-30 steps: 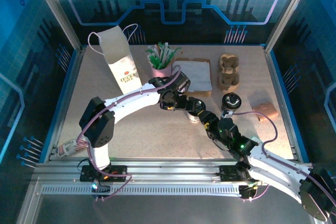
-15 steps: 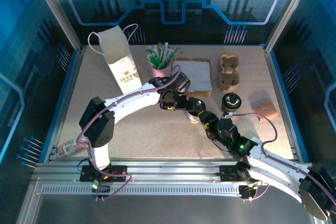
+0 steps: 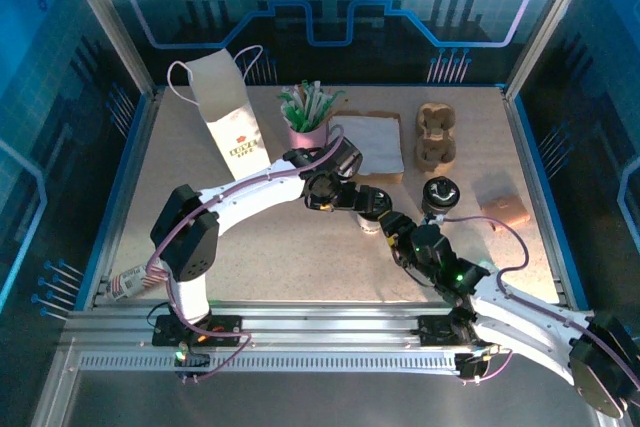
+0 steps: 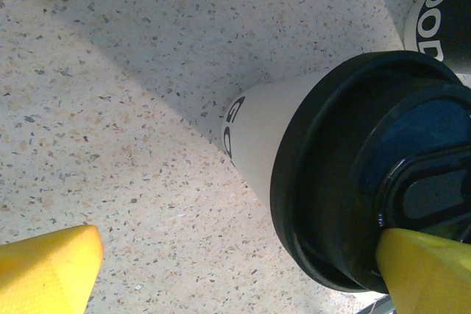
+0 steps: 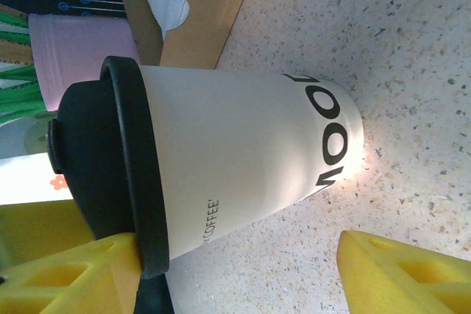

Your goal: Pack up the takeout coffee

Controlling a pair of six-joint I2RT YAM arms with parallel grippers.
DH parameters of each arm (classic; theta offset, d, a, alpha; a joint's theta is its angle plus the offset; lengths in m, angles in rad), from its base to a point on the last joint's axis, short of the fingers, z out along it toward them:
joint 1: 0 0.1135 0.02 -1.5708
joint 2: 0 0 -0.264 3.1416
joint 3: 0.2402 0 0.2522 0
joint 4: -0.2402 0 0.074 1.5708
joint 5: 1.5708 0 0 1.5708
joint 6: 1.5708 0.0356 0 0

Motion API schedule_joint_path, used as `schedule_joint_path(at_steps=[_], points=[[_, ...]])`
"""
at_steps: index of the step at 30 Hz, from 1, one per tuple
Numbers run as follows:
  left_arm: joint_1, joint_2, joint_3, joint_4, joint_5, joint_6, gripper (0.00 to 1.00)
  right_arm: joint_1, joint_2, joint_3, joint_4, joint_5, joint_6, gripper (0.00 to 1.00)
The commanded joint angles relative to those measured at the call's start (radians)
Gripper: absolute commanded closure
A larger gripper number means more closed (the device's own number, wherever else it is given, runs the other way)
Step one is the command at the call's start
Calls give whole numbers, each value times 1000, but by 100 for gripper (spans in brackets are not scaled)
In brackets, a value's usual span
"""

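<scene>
We note barely any change: right gripper (image 5: 228, 244) crept inward, closed slightly, straddling the coffee cup (image 5: 243, 159), one finger at its lid (image 5: 110, 159). Over it, left gripper (image 4: 235, 270) agape. The coffee cup stands near-right of the pink cup (image 5: 81, 56); no grasp yet, we judge. Left wrist view adds a second cup (image 4: 441, 12).

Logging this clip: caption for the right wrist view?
Lidded white coffee cup upright on the table between the open right end effector's yellow fingers.
</scene>
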Motion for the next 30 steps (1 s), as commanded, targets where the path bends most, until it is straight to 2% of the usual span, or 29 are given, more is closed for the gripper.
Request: schedule_joint_path(at_steps=[1,13,24,30], points=[[-19,58,-79,-99,20,13,3,8,36,24,-215,49,31,30],[-18,56,-140,-62,33,9,3,7,136,51,-230,14,40,31],[-11,61,-155,-47,42,15,3,-13,110,111,-325,11,-12,31],[-5,59,-156,-48,44,17,3,-102,121,155,-300,-105,-107,29]])
